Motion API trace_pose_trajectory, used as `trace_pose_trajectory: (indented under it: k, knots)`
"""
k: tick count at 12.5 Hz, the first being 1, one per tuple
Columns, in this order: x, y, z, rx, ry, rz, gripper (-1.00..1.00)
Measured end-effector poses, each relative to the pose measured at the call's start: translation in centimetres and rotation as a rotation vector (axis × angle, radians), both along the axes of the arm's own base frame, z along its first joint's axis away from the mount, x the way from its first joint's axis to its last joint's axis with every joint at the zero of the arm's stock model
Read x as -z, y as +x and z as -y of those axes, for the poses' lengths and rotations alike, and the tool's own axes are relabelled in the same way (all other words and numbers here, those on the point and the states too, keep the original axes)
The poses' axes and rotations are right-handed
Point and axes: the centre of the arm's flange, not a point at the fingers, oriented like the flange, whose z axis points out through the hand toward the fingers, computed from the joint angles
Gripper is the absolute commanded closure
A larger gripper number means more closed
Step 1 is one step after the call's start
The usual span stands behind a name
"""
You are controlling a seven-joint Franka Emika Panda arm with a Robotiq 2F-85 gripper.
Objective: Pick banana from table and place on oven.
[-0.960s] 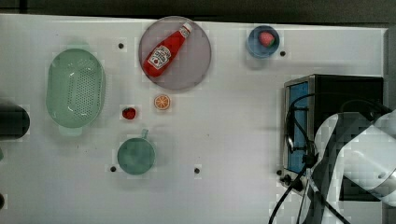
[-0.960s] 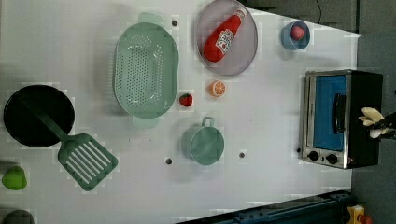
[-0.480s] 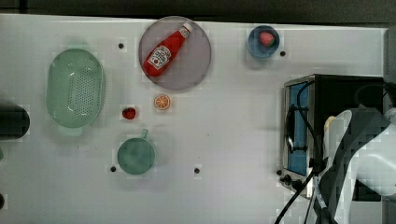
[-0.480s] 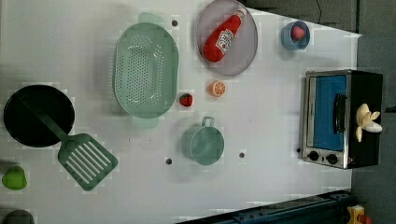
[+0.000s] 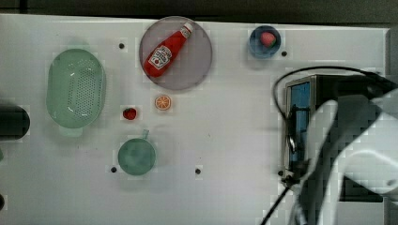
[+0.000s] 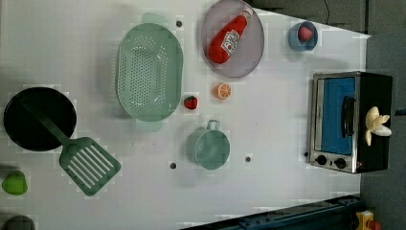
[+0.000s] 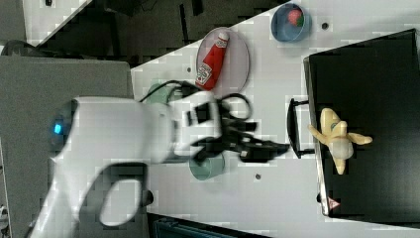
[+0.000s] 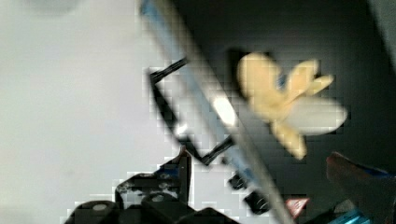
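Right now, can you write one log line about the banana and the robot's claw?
banana: lying on oven black top, peeled open | gripper: open, holds nothing, apart from banana | table: no banana on it | step: placed

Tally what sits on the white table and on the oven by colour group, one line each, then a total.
Green: 4, perforated colander, mug, slotted spatula, small round green fruit
Red: 3, ketchup bottle, small strawberry, red fruit in the blue bowl
Yellow or orange: 2, peeled banana on the oven, orange slice
Black: 1, round pan
Purple-grey: 1, plate
Blue: 1, bowl
Total: at least 12
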Motion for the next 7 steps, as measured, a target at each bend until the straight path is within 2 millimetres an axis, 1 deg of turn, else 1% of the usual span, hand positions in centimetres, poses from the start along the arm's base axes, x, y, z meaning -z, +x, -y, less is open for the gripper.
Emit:
trace_pose_trajectory:
  k: [1, 2, 3, 5, 6, 7]
  knots:
    - [-1.1, 0.7, -2.6, -0.009, 0.011, -0.001, -1.0]
    - [-2.7, 1.5, -5.4, -0.006, 0.009, 0.024, -1.0]
    - [-4.6, 2.4, -8.9, 0.011, 0.014, 0.072, -1.0]
    - [-8.2, 4.0, -16.8, 0.075, 0.021, 0.18, -1.0]
    - [-9.4, 4.0, -20.8, 0.097, 0.014, 0.195, -1.0]
    - [-10.3, 3.4, -24.5, 0.126, 0.018, 0.179, -1.0]
